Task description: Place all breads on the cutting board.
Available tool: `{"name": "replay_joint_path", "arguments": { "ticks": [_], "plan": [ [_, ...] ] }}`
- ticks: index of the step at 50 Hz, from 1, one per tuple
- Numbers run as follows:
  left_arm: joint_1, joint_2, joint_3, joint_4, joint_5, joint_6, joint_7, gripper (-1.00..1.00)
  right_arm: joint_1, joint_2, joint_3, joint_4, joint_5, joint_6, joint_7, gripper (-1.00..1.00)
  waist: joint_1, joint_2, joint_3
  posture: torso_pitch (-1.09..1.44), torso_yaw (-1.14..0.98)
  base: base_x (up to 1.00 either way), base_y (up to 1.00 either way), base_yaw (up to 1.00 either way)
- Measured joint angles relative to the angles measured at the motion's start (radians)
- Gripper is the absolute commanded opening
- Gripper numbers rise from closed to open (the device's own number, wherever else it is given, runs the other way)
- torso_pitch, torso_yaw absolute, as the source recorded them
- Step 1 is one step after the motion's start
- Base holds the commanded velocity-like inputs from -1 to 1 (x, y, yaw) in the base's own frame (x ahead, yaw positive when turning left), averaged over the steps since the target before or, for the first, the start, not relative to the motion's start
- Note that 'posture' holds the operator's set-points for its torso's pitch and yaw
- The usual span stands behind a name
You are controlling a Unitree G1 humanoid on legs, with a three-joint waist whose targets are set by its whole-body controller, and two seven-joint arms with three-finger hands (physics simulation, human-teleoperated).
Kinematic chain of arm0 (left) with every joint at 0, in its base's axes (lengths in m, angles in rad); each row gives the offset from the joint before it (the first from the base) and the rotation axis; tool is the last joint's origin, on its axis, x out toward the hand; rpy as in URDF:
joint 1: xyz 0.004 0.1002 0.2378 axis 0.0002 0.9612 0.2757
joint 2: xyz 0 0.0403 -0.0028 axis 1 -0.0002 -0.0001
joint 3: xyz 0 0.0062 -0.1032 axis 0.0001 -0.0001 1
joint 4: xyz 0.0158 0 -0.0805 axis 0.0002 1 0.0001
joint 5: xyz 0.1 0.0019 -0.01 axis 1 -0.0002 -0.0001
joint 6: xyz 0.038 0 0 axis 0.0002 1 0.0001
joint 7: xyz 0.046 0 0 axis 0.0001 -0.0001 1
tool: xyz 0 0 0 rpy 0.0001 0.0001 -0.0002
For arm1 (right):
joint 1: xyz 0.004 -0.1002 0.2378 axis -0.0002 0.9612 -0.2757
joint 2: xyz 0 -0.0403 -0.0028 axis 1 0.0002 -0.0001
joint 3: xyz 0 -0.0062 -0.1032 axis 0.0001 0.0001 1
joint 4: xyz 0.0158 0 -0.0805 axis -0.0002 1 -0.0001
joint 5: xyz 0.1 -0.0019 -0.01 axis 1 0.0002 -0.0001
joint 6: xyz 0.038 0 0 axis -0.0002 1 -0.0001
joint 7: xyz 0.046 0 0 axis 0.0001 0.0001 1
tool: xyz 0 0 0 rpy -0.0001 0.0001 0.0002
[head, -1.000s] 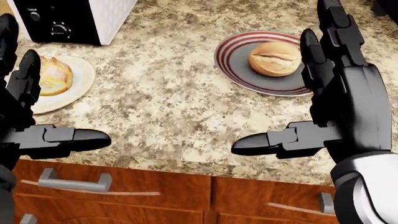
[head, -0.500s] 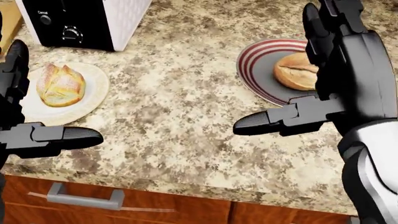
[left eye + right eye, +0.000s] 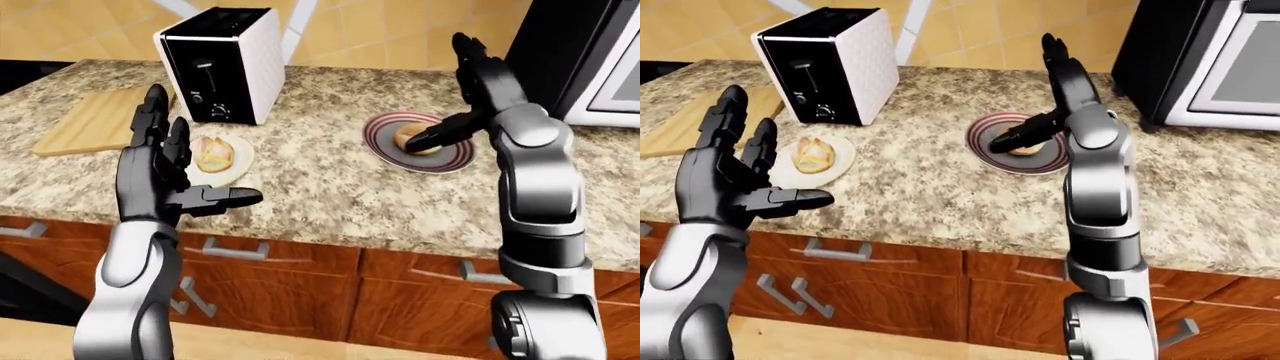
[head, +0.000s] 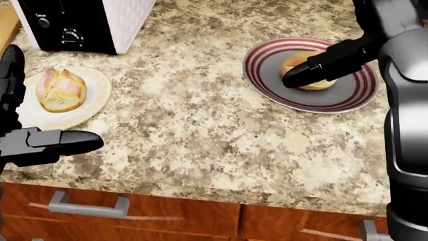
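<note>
A round bread roll [image 4: 309,76] lies on a red-striped grey plate [image 4: 267,85] at the upper right of the head view. A split crusty bread [image 4: 60,89] lies on a cream plate [image 4: 94,103] at the left. The wooden cutting board [image 3: 95,120] lies left of the toaster in the left-eye view, with nothing on it. My right hand [image 3: 450,97] is open above the striped plate, and its thumb [image 4: 321,63] reaches across the roll. My left hand [image 3: 205,154] is open and empty, raised beside the cream plate.
A black and white toaster [image 3: 222,64] stands between the board and the plates. A microwave [image 3: 1210,67] stands at the right of the counter. The granite counter's edge [image 4: 200,191] runs above wooden drawers with metal handles [image 4: 87,208].
My right hand has moved up and away from the camera to the striped plate, so its thumb now lies over the roll. The view shifted a little. The left hand stays open.
</note>
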Motion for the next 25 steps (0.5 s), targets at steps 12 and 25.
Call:
{"name": "replay_joint_path", "arguments": {
  "ticks": [12, 25],
  "plan": [
    [0.001, 0.007, 0.0, -0.004, -0.014, -0.002, 0.009, 1.0, -0.038, 0.004, -0.007, 0.152, -0.119, -0.091, 0.071, 0.94, -0.003, 0.005, -0.009, 0.0, 0.0, 0.0, 0.0, 0.0],
    [-0.008, 0.015, 0.008, -0.009, -0.024, 0.009, 0.008, 1.0, -0.129, 0.028, 0.021, 0.363, -0.162, -0.189, 0.058, 0.68, -0.015, 0.02, -0.014, 0.0, 0.0, 0.0, 0.0, 0.0]
  ]
}}
